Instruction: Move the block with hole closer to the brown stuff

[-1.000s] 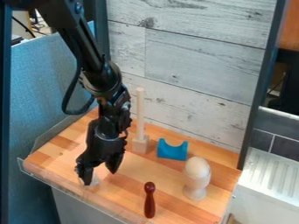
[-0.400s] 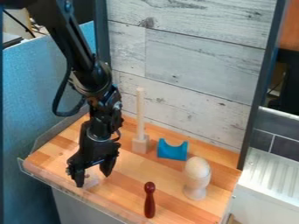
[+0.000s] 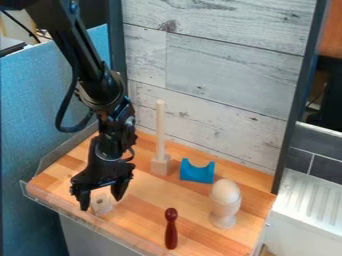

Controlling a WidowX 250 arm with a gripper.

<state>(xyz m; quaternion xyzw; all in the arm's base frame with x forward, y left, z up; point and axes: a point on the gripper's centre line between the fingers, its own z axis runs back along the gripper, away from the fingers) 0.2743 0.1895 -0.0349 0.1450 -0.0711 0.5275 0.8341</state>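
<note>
The gripper (image 3: 100, 201) hangs over the left front part of the wooden board, its two fingers spread open. Between and slightly in front of the fingertips sits a small pale wooden block with a hole (image 3: 102, 205), partly covered by the gripper; whether a finger touches it I cannot tell. To the right, near the front edge, lies the dark reddish-brown pin-shaped piece (image 3: 172, 231), a good distance from the block.
A pale wooden rod on a square base (image 3: 160, 162) stands toward the back, beside a blue curved block (image 3: 197, 171). An egg in a wooden cup (image 3: 225, 205) stands at the right. A clear rim (image 3: 80, 216) edges the board's front.
The gripper has shifted left, staying near the same height, uncovering more of the block with hole. The other objects have kept their places.
</note>
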